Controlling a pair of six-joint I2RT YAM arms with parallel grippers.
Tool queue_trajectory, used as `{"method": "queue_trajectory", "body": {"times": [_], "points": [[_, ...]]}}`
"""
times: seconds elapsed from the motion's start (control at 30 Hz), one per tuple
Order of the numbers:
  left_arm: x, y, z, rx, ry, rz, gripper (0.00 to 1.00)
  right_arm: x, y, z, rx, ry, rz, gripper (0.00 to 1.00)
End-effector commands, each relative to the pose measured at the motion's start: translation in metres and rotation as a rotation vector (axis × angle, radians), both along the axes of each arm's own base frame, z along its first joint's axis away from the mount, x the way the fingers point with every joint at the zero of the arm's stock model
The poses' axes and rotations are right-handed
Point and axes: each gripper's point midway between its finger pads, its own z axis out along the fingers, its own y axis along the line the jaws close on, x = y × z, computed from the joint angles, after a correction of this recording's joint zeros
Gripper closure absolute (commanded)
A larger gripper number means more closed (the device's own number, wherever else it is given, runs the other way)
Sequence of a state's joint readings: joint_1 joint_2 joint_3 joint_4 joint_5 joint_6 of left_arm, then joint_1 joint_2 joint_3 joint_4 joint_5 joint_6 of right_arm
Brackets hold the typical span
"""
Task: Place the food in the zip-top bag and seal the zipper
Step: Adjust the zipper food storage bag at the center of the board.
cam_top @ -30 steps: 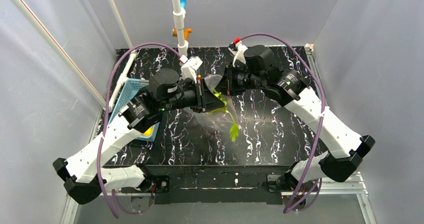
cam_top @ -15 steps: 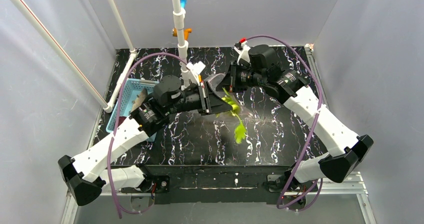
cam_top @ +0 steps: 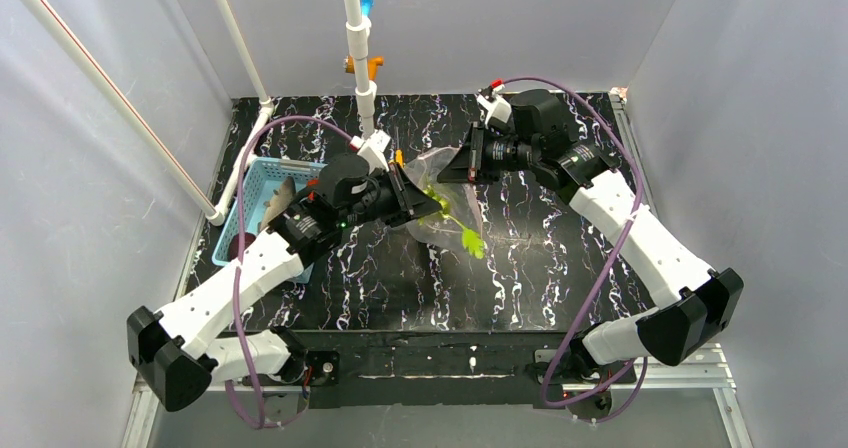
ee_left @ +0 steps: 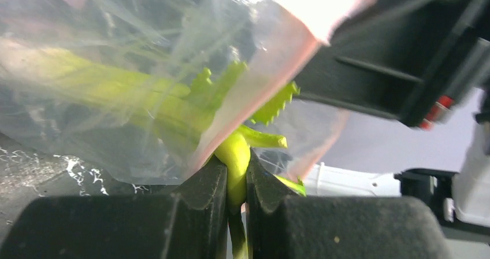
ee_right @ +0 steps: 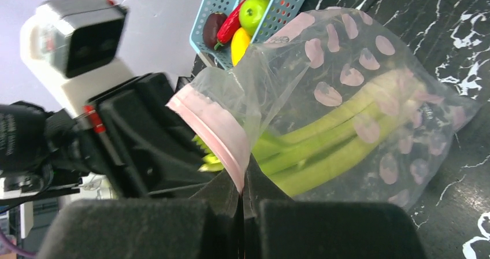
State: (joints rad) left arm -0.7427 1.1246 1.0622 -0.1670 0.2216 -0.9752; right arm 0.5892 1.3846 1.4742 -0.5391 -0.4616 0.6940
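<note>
The clear zip-top bag [cam_top: 432,190] hangs between my two grippers above the table's middle. My right gripper [ee_right: 241,185] is shut on its pinkish zipper strip [ee_right: 215,133] and holds the mouth up. The light-green celery [ee_right: 323,149] lies mostly inside the bag. My left gripper [ee_left: 237,175] is shut on the celery's green stem [ee_left: 234,158] right at the bag's mouth [ee_left: 254,97]. In the top view the celery's leafy end [cam_top: 470,241] sticks out below the left gripper [cam_top: 425,205], with the right gripper [cam_top: 447,173] just behind.
The light-blue mesh basket [cam_top: 250,193] stands at the table's left edge. In the right wrist view it [ee_right: 289,4] holds a green apple [ee_right: 254,10], a yellow fruit [ee_right: 240,42], a red chili [ee_right: 234,21] and a dark red piece [ee_right: 212,29]. A white pole [cam_top: 358,58] rises at the back.
The left gripper has lowered, still shut on the celery at the bag's mouth. The leafy end has moved up the view. The right gripper has dipped slightly with the bag's mouth.
</note>
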Motion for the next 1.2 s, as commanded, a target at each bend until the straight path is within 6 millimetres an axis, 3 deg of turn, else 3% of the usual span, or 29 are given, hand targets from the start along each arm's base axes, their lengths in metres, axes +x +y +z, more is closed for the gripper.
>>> {"method": "queue_trajectory", "body": {"times": [0.0,0.1,0.27,0.33,0.53,0.77,0.87,1.03,1.1,1.17], "points": [[0.01,-0.003,0.004,-0.009,-0.016,0.006,1.0,-0.005,0.008,0.021,0.079,-0.032,0.055,0.99],[0.006,-0.009,0.017,-0.074,-0.018,-0.025,1.0,-0.004,0.009,0.023,0.089,-0.03,0.056,0.99],[-0.01,-0.018,0.069,-0.248,-0.041,-0.102,1.0,0.003,0.009,0.023,0.107,-0.022,0.043,0.99],[-0.014,-0.019,0.074,-0.293,-0.021,-0.104,1.0,0.004,0.009,0.024,0.114,-0.019,0.039,0.99],[-0.01,-0.017,0.045,-0.275,0.049,-0.061,1.0,0.007,0.007,0.02,0.135,0.004,0.022,0.99],[0.005,-0.009,-0.04,-0.177,0.193,0.046,1.0,0.011,0.002,0.001,0.156,0.067,0.012,0.99],[0.011,-0.004,-0.055,-0.152,0.213,0.083,1.0,0.011,0.001,-0.004,0.163,0.08,0.015,0.99],[0.016,0.005,-0.046,-0.034,0.127,0.074,0.94,0.012,0.002,-0.003,0.168,0.079,0.02,0.99],[0.017,0.007,-0.03,-0.003,0.069,0.057,0.83,0.012,0.003,0.0,0.176,0.078,0.034,0.99],[0.017,0.008,-0.015,0.016,0.014,0.036,0.66,0.011,0.006,0.004,0.181,0.081,0.054,0.99]]}}
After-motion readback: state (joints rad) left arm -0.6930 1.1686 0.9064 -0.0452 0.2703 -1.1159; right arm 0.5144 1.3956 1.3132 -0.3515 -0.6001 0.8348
